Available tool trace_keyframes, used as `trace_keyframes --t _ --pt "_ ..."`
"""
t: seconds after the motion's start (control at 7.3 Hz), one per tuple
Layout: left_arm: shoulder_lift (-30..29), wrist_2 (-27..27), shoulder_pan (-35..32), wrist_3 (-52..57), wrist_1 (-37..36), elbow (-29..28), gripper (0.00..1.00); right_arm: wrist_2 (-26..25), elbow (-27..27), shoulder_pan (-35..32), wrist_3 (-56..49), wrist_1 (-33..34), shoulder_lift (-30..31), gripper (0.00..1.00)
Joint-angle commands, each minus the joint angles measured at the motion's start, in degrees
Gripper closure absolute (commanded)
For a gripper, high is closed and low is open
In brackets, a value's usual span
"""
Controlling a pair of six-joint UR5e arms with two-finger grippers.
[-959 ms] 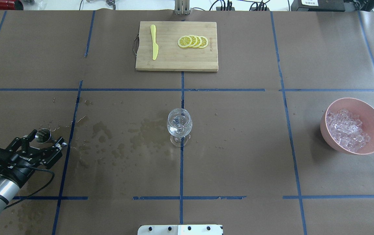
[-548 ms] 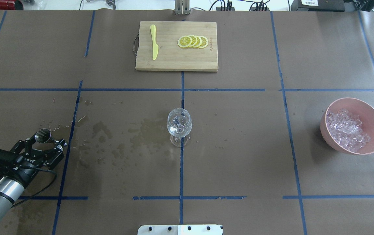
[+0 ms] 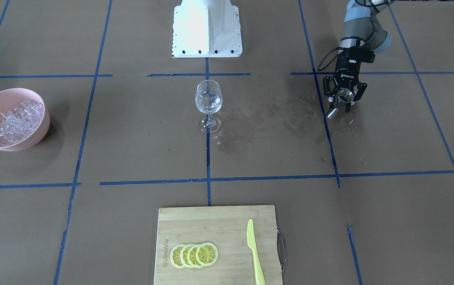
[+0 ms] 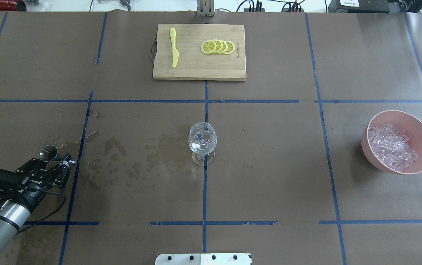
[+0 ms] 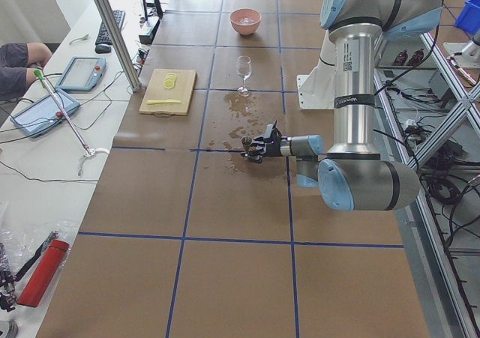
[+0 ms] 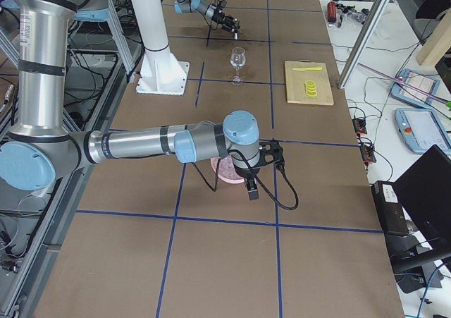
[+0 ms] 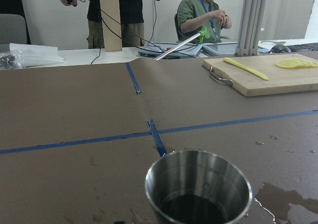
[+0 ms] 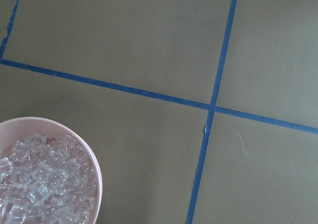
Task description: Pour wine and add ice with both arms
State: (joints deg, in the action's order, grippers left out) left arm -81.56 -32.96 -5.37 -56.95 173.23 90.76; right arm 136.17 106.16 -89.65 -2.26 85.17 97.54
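Observation:
A steel jigger (image 4: 48,153) stands upright at the table's near left, also seen in the front view (image 3: 344,95). In the left wrist view (image 7: 198,189) it holds dark liquid. My left gripper (image 4: 54,160) is open, its fingers apart on either side of the jigger. The clear wine glass (image 4: 202,141) stands at the table's centre. The ice (image 4: 391,147) fills a pink bowl (image 4: 402,112) at the right. The right wrist view shows the ice (image 8: 35,184) from above. My right gripper (image 6: 248,177) hangs above the bowl; I cannot tell if it is open or shut.
A wooden cutting board (image 4: 199,70) with lemon slices (image 4: 218,47) and a yellow knife (image 4: 174,48) lies at the far centre. Wet stains (image 4: 141,154) mark the paper between jigger and glass. The white base block (image 3: 207,27) is at the near edge.
My left gripper has come down a little, while the jigger stays where it was. Glass and bowl have not moved.

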Motion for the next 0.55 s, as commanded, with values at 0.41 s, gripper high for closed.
trace_keyframes --t 0.41 --pt "-0.1 0.0 0.5 -0.1 0.0 -0.1 0.62 -0.1 -0.1 0.0 0.0 0.0 0.0 0.0"
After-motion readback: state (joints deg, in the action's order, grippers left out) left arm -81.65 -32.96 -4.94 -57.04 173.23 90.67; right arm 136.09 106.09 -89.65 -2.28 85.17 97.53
